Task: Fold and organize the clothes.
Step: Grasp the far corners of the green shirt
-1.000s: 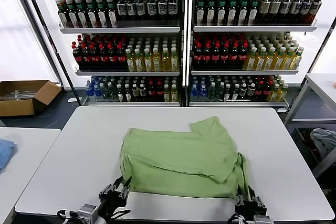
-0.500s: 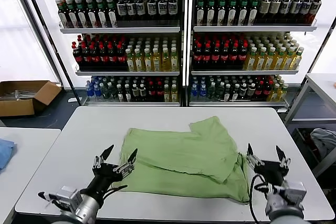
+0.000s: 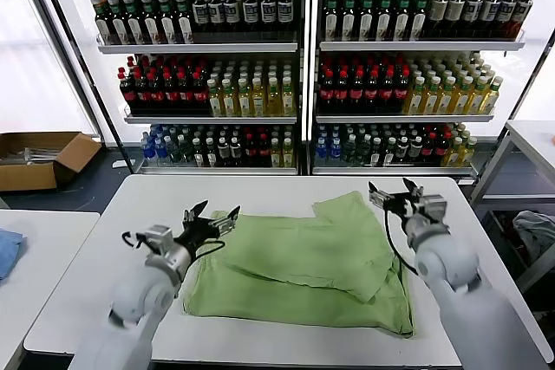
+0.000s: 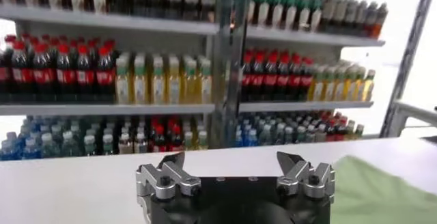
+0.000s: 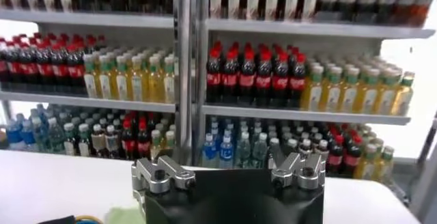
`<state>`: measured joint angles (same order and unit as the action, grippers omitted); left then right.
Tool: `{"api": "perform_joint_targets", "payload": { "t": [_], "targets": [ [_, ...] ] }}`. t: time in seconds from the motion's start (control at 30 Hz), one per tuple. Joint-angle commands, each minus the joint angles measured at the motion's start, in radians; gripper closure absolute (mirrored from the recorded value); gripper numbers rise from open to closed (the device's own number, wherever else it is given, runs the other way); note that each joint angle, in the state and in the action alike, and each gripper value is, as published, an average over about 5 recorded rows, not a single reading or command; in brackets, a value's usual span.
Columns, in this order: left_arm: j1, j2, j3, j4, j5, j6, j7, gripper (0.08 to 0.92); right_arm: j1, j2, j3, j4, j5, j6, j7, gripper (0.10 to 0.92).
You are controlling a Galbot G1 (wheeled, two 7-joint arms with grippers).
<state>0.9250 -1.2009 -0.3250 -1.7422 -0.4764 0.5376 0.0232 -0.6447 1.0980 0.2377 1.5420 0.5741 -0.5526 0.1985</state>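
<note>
Both tools [image 3: 211, 217] [image 3: 395, 191] now raised, open, flanking polo shirt [image 3: 299, 266].

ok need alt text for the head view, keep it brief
A light green polo shirt, partly folded, lies on a white table. The open left gripper and open right gripper hover at its far corners, with bottle shelves behind.

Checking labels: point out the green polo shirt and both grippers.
green polo shirt [image 3: 299, 270], head view, middle of the folded body.
left gripper [image 3: 212, 217], head view, between its open fingertips.
right gripper [image 3: 395, 191], head view, between its open fingertips.
</note>
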Motion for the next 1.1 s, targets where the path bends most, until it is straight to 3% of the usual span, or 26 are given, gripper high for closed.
{"api": "perform_joint_targets", "payload": {
  "t": [0.03,0.53,1.1],
  "targets": [
    [-0.300,-0.017,0.126,0.433,0.044,0.033,0.003,0.177,0.265,0.117,-0.123,-0.410,-0.026,0.005,-0.042,0.203],
    [-0.277,-0.006,0.149,0.457,0.089,0.039,-0.011,0.177,0.215,0.195,-0.083,-0.512,-0.061,0.017,-0.049,0.203],
    [-0.237,-0.007,0.134,0.420,0.077,0.040,-0.011,0.177,0.161,0.217,-0.071,-0.498,-0.094,0.021,-0.047,0.203]
  ]
}}
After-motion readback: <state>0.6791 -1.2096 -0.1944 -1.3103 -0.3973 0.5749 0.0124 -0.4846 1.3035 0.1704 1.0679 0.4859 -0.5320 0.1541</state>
